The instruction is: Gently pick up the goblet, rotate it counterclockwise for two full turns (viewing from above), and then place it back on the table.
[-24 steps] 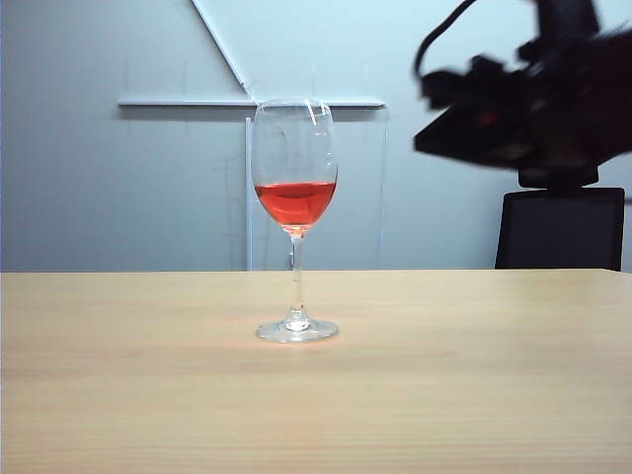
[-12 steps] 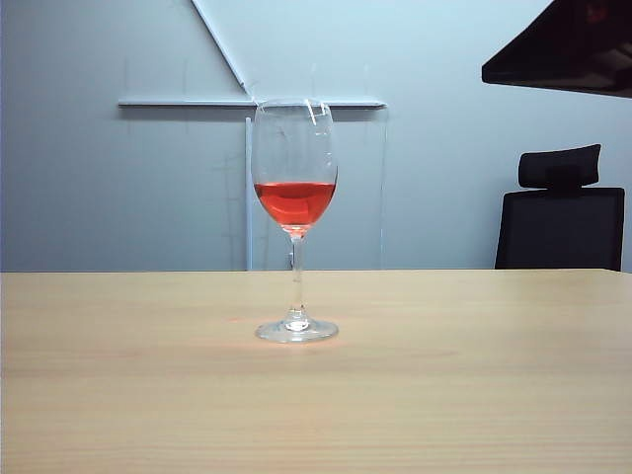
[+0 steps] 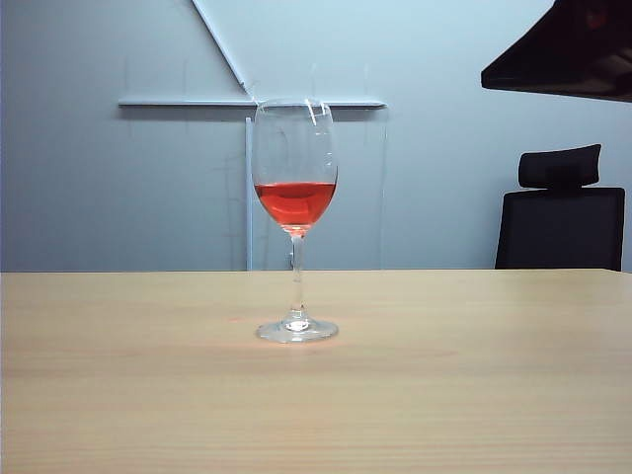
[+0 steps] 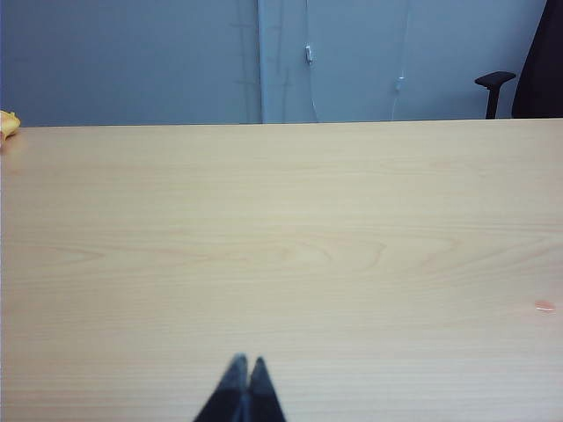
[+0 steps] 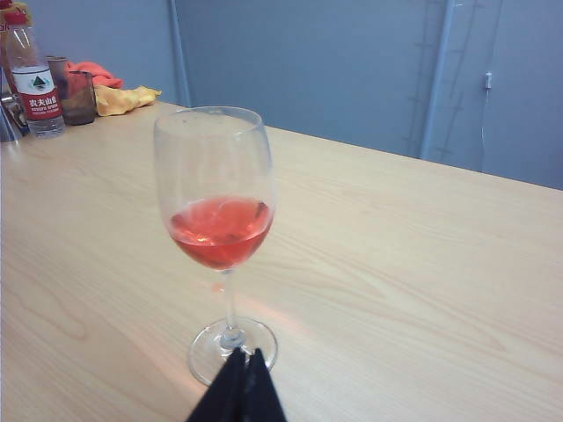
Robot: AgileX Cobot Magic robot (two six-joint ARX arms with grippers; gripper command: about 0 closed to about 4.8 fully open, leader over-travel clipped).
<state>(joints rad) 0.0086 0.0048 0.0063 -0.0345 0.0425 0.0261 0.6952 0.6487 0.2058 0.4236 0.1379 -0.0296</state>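
The goblet [image 3: 294, 188], a clear stemmed glass with red liquid in its bowl, stands upright on the light-wood table [image 3: 444, 385], left of the middle. Nothing touches it. A dark part of my right arm [image 3: 568, 54] hangs high at the upper right, well clear of the glass. In the right wrist view the right gripper [image 5: 247, 353] is shut and empty, its tips lining up in front of the foot of the goblet [image 5: 218, 211]. The left gripper [image 4: 246, 360] is shut and empty over bare table [image 4: 281, 246]; no goblet shows in that view.
A water bottle [image 5: 32, 83], a dark cup [image 5: 77, 97] and yellow cloth [image 5: 123, 98] sit at the table's far corner. A black office chair [image 3: 560, 227] stands behind the table on the right. A small reddish mark [image 4: 544, 306] lies on the wood.
My right arm has risen from the middle right to the upper right corner of the exterior view, then held still. The goblet has not moved.
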